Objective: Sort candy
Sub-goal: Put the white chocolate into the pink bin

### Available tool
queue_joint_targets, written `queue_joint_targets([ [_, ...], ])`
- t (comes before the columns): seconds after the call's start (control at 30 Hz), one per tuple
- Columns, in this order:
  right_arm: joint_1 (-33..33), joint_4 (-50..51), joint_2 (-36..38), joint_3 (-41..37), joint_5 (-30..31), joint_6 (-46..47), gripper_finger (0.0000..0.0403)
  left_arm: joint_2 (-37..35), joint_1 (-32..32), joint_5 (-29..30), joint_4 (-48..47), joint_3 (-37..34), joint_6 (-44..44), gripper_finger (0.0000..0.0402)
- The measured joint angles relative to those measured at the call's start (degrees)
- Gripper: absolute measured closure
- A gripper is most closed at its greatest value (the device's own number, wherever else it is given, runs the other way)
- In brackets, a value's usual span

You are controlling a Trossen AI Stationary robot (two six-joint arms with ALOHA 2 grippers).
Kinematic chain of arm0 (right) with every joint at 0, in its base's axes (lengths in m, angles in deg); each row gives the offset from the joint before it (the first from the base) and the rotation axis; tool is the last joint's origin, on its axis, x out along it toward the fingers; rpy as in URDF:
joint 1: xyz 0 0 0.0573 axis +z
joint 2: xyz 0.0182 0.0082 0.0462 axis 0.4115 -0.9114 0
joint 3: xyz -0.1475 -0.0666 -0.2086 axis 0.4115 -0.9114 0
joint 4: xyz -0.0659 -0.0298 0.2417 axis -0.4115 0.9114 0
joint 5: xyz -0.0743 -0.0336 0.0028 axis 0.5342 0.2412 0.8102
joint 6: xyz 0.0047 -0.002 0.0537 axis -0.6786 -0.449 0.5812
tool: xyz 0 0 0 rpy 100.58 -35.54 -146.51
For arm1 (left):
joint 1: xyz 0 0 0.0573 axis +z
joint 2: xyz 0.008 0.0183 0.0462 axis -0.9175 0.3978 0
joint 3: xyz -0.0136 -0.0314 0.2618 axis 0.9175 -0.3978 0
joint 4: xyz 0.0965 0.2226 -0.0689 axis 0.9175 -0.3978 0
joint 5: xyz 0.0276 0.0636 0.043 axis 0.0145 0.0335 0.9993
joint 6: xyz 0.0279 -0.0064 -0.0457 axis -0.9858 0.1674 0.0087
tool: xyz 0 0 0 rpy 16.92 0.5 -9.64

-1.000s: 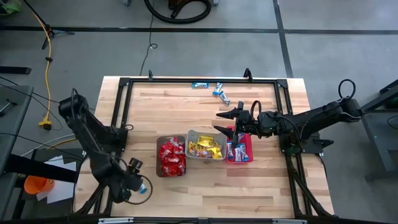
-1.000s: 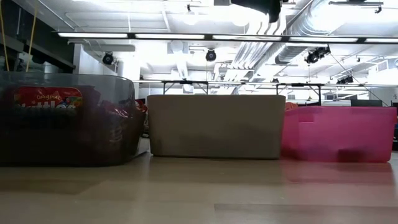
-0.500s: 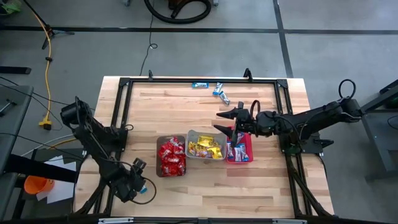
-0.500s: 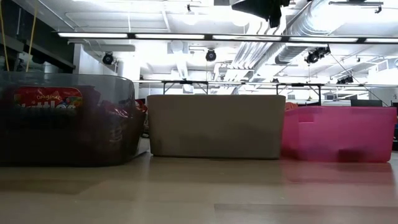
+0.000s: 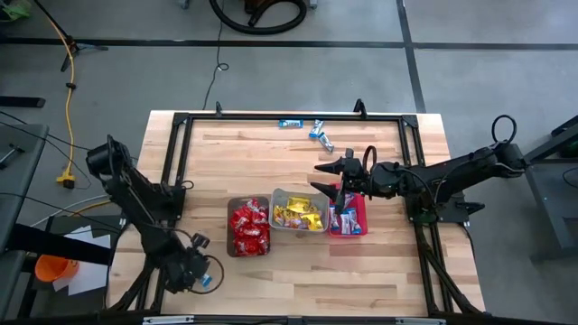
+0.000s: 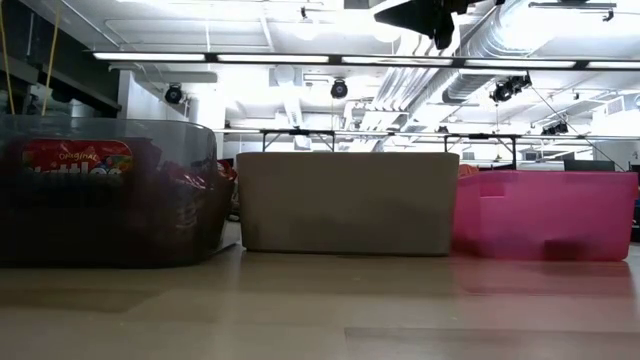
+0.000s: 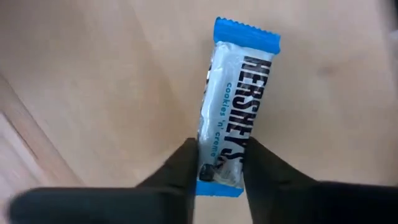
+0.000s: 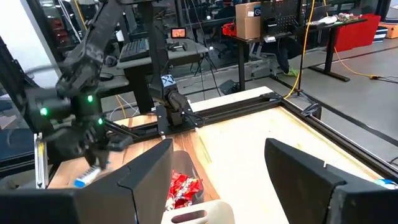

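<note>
On the wooden surface's [image 5: 298,266] near left corner my left claw [image 7: 219,171] clenches the blue-and-white bar [image 7: 236,140] by its near end, which I judge light, slick and crushable, while my right claw [image 5: 327,176] hangs released over the pink bin [image 5: 362,219].

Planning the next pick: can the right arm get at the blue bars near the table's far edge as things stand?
Probably yes. The right gripper hangs with jaws open above the pink bin; bare table lies between it and the blue bars. Reach is unproven.
</note>
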Motion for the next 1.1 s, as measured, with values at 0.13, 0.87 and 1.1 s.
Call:
queue_joint_targets([
  [0.13,0.0,0.0,0.0,0.0,0.0,0.0,0.0155,-7.3,0.8,-2.4,-0.3,0.0,8.1,0.0388],
  [0.87,0.0,-8.2,0.0,0.0,-6.1,0.0,0.0155,-30.2,37.6,33.3,27.8,3.4,-27.5,0.0401],
  [1.1,0.0,-10.6,0.0,0.0,-8.7,0.0,0.0155,-28.0,50.9,14.6,54.8,-7.2,-27.4,0.0401],
])
